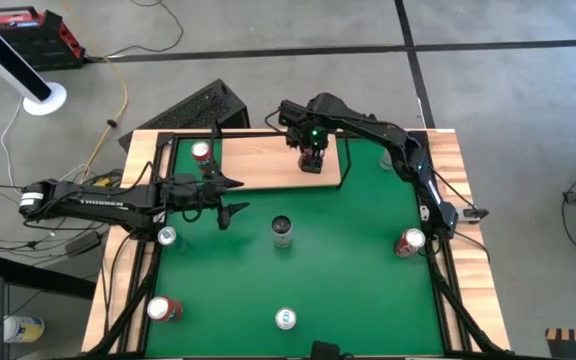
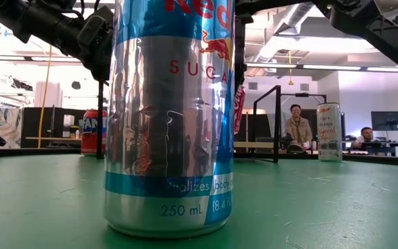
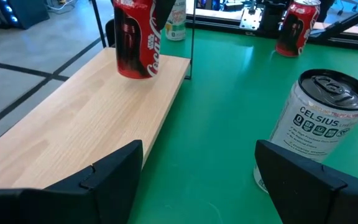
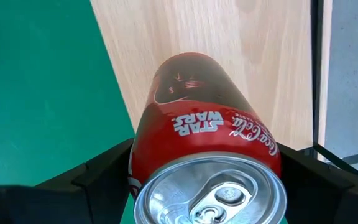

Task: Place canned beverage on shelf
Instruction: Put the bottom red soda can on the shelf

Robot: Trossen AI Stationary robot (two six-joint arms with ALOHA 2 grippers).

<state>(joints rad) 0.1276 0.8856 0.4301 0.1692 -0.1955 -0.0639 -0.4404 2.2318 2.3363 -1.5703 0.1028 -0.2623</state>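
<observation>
Fingers of the right gripper point(image 1: 312, 160) are flanking a red can point(image 4: 207, 155) on the shelf point(image 1: 268, 165), parted; left gripper point(image 1: 230, 196) is hovering open, empty.

One can stands on the shelf point(image 1: 263, 165).

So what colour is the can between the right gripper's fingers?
Red can, silver top; clearest in the right wrist view.

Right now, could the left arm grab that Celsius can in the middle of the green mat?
Probably yes. The left gripper is open, and the Celsius can stands upright just beyond it on the green mat, with nothing between them.
</observation>
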